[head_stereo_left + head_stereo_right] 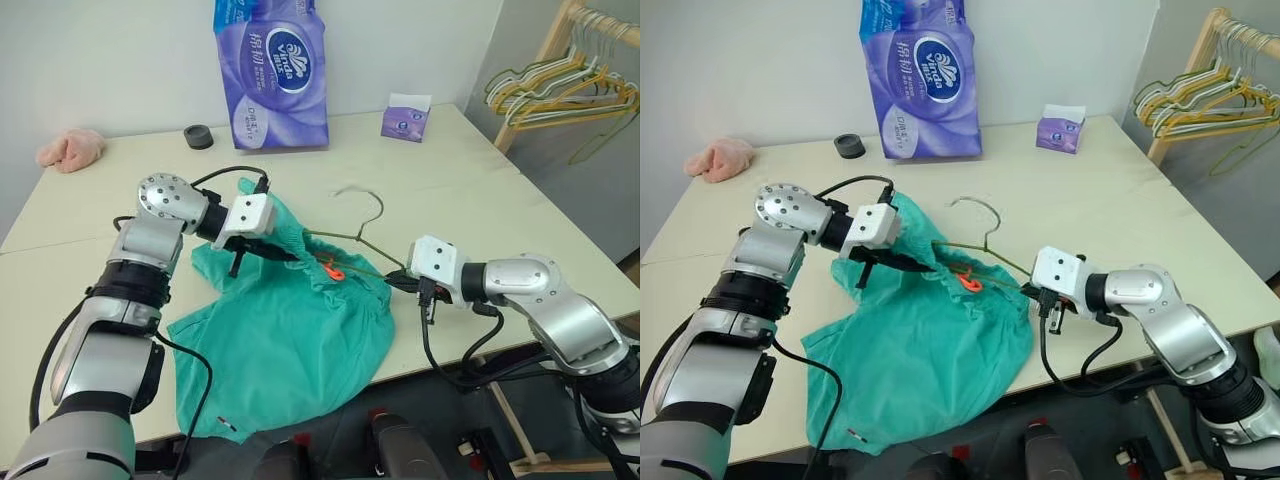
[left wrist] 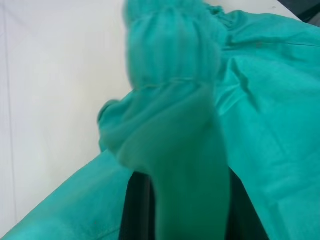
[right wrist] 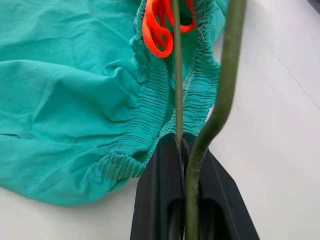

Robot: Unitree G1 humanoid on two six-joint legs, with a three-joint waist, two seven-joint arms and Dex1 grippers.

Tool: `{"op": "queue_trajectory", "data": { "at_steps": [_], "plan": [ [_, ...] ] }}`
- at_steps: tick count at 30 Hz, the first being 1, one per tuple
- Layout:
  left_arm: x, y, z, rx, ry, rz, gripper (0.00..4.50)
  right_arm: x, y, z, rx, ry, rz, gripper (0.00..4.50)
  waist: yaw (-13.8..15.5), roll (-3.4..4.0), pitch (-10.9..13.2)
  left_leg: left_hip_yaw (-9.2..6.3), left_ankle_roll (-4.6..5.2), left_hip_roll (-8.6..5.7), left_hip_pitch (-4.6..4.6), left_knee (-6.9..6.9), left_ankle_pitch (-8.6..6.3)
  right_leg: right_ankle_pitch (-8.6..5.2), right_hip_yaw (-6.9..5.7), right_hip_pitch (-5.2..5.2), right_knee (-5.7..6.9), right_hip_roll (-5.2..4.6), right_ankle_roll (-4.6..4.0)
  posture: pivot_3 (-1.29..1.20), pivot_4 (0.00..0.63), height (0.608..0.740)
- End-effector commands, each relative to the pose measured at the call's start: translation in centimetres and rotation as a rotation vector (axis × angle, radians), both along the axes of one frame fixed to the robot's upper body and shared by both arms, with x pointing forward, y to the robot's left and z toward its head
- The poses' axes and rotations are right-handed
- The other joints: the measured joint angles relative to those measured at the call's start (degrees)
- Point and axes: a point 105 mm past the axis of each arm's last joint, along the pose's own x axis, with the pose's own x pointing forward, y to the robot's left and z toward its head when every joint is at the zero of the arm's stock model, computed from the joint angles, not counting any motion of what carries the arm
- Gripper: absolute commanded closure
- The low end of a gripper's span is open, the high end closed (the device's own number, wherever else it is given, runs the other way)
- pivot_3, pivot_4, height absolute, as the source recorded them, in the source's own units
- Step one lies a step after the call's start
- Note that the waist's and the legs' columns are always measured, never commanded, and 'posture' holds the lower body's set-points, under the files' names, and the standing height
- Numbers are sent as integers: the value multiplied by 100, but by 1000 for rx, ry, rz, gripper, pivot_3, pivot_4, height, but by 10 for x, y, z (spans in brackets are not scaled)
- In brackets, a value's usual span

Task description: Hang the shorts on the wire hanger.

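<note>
The teal-green shorts [image 1: 290, 340] lie crumpled on the white table [image 1: 470, 190], one leg hanging over the front edge. My left gripper [image 1: 278, 255] is shut on the gathered waistband at the shorts' upper left; a fold of cloth [image 2: 175, 100] runs up between its fingers. The thin olive wire hanger [image 1: 379, 212] lies across the waistband opening, its hook pointing away from me. My right gripper [image 1: 398, 280] is shut on the hanger's bottom wire near its right end, just beside the waistband. An orange drawstring [image 3: 157, 25] sits inside the waistband by the wire.
A large purple tissue pack [image 1: 270, 75] stands at the back, with a small purple box [image 1: 405, 118], a black ring [image 1: 198, 137] and a pink cloth [image 1: 70, 148] near it. A wooden rack with bunched hangers [image 1: 570, 85] stands off the table's right.
</note>
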Motion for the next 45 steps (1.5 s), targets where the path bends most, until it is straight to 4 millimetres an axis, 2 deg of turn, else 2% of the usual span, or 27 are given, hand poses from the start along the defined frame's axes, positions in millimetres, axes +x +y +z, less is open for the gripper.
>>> {"op": "queue_trajectory", "data": {
  "at_steps": [1,2,6,9,13,15,17,21,24,27,32,35,40,45],
  "plan": [
    [-4,-5,1,2,-8,-23,4439,-16,22,22,14,-104,177,4500,0,0,0,0,0,0,0,0,0,0,0,0,0,0,0,-244,89,740],
    [-3,-3,0,8,-11,-16,4439,-17,19,19,-9,-107,192,4500,1,0,0,0,0,0,0,0,0,0,0,0,0,0,0,-243,89,740],
    [-3,1,-2,22,-16,2,4453,-11,2,12,-64,-129,176,3485,8,0,0,0,0,0,0,2,0,0,-1,1,0,0,0,-237,90,740],
    [-2,4,-1,19,-19,23,4483,-2,-25,8,-107,-132,98,2451,39,0,0,0,0,-1,0,4,0,0,-1,2,0,0,0,-231,90,740],
    [2,9,3,-18,-21,84,4491,-5,-83,-4,-163,-47,-95,1143,118,-1,0,2,2,-3,-3,12,-1,0,0,6,-2,-1,1,-232,96,740],
    [4,11,5,-48,-14,118,4492,-11,-92,-6,-117,-36,-148,501,130,-1,0,4,4,-3,-2,15,-3,1,2,7,-1,-2,2,-241,100,740],
    [7,13,9,-93,-2,162,4494,-20,-91,-8,-20,4,-185,480,127,-1,0,2,4,0,0,15,-3,1,2,9,2,1,3,-244,102,740],
    [11,17,13,-161,16,229,4497,-34,-55,-17,196,55,-240,480,63,0,0,0,4,10,2,14,-3,1,3,7,9,11,3,-255,108,740],
    [11,14,15,-187,23,237,4497,-26,-33,-28,320,92,-364,480,47,-1,-1,-2,4,11,4,14,-3,1,3,7,9,11,3,-249,107,740],
    [11,11,16,-193,24,236,4498,-18,-21,-37,343,104,-422,480,65,3,1,-1,2,7,3,14,-3,1,5,4,10,8,2,-240,106,740],
    [10,12,17,-197,21,245,4498,-25,0,-48,353,186,-366,480,99,2,0,-1,3,-1,1,19,-3,1,3,8,5,5,3,-232,103,740],
    [9,12,18,-199,18,249,4498,-29,9,-49,382,237,-345,480,86,2,0,-3,3,0,2,18,-3,1,3,7,7,6,3,-224,102,740],
    [8,13,17,-195,14,252,4498,-30,4,-45,430,304,-364,480,87,2,0,-3,3,0,1,18,-3,1,3,7,6,6,3,-220,104,740],
    [7,13,17,-194,12,252,4498,-34,11,-43,464,397,-351,480,88,2,0,-4,3,0,2,18,-4,1,2,7,7,5,3,-220,104,740]
  ]
}}
